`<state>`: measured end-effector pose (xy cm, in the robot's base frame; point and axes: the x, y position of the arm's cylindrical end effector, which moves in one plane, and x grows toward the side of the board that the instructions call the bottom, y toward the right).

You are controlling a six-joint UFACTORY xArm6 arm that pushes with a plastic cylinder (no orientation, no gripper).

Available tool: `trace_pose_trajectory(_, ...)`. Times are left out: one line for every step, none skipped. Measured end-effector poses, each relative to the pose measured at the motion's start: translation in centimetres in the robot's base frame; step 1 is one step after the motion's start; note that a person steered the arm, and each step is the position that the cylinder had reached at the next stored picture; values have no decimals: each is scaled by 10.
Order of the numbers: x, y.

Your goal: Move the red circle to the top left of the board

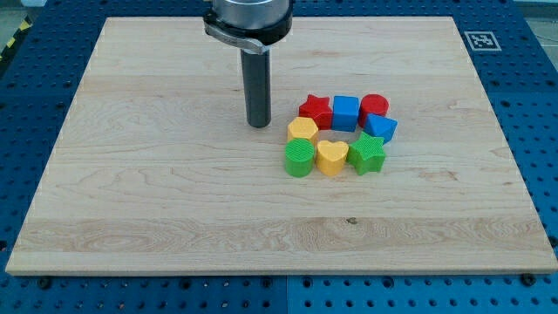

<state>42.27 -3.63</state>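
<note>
The red circle [375, 105] sits at the upper right of a tight cluster of blocks right of the board's middle. It touches a blue cube [346, 112] on its left and a blue block [380, 127] below it. A red star [316, 111], a yellow block [302, 131], a green cylinder [299, 158], a yellow heart [331, 157] and a green star [367, 153] complete the cluster. My tip [258, 123] rests on the board left of the cluster, a short way left of the red star, far from the red circle.
The wooden board [157, 201] lies on a blue perforated table. A black-and-white marker tag [479, 40] sits beyond the board's top right corner. The arm's grey mount [248, 19] hangs over the board's top edge.
</note>
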Motion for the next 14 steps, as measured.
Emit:
trace_pose_trajectory(-3,-4)
trace_pose_trajectory(-27,-7)
trace_pose_trajectory(-50,-7)
trace_pose_trajectory(-85,2)
trace_pose_trajectory(-115,33)
trace_pose_trajectory(-121,100)
trace_pose_trajectory(-95,154)
trace_pose_trajectory(-91,184)
trace_pose_trajectory(-66,209)
trace_pose_trajectory(-32,227)
trace_pose_trajectory(-1,224)
trace_pose_trajectory(6,211)
trace_pose_trajectory(6,210)
trace_pose_trajectory(6,195)
